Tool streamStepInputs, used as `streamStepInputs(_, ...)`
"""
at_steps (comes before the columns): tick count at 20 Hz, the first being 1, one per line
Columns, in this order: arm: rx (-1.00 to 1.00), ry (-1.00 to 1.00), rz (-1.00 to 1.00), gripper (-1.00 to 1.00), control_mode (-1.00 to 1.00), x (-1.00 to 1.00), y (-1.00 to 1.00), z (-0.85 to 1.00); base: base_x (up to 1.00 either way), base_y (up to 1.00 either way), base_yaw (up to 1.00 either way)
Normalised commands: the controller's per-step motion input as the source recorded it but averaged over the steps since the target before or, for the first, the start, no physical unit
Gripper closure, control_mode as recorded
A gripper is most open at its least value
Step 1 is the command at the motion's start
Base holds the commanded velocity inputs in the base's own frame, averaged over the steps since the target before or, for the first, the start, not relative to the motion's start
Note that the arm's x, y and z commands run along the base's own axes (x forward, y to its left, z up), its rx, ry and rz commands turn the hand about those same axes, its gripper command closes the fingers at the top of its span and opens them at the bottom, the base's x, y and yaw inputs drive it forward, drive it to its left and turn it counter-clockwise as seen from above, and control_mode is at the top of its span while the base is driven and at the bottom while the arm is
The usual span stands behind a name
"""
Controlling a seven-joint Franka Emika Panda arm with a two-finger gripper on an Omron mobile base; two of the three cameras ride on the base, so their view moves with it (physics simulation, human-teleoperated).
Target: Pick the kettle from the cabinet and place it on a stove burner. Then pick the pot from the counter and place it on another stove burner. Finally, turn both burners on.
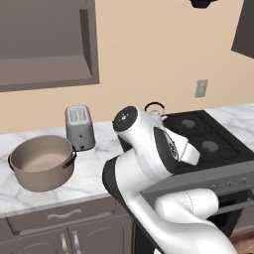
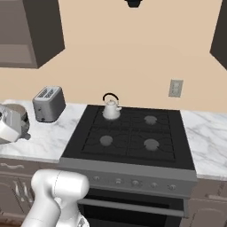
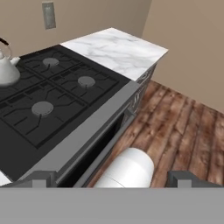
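One black cooktop (image 2: 133, 133) with four burners (image 2: 151, 144) lies ahead of the gripper (image 3: 111, 179) in the hand view, and the gripper hangs off its front edge, above the wood floor (image 3: 183, 127). The counter (image 1: 94, 163) of white marble runs along both sides of the cooktop. The cabinet (image 1: 44, 44) hangs on the wall above the counter's left section. The pot (image 1: 42, 162) stands on that left section, well apart from the gripper. A grey toaster (image 1: 80, 127) stands just behind the pot. The kettle (image 2: 111, 108) sits upright on the far-left burner. The gripper's jaws stand fully apart and hold nothing; only the fingertips (image 3: 37, 178) show.
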Motion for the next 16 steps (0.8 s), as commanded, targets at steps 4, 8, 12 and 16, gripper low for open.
streamStepInputs(4,0.00,0.00,0.00,-1.00,1.00,0.00,0.00,0.00,0.00,0.40,0.00)
streamStepInputs(8,0.00,0.00,0.00,-1.00,1.00,0.00,0.00,0.00,0.03,0.41,0.00)
streamStepInputs(12,0.00,0.00,0.00,-1.00,1.00,0.00,0.00,0.00,0.03,0.38,0.00)
streamStepInputs(16,0.00,0.00,0.00,-1.00,1.00,0.00,0.00,0.00,0.00,0.35,0.00)
